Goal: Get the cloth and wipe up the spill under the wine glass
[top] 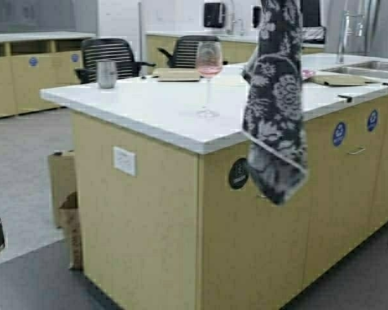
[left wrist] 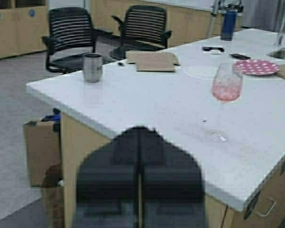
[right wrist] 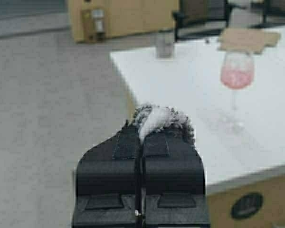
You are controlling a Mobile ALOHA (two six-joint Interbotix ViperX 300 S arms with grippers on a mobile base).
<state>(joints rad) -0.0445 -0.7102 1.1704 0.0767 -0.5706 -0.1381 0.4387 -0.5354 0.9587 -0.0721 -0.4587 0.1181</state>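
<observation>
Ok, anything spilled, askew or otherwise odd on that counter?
A faint wet smear lies on the counter around the wine glass foot. The glass stands upright. The cloth hangs above the counter edge, pinched in the right gripper.

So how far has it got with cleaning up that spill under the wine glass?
Fetching looks done: the right gripper is shut on the cloth, which hangs in front of the counter. Wiping is not yet begun: the wine glass stands on the faint pinkish spill, untouched. The left gripper, shut and empty, is moving, still short of the counter's edge. Left: lift the glass, then wipe.
</observation>
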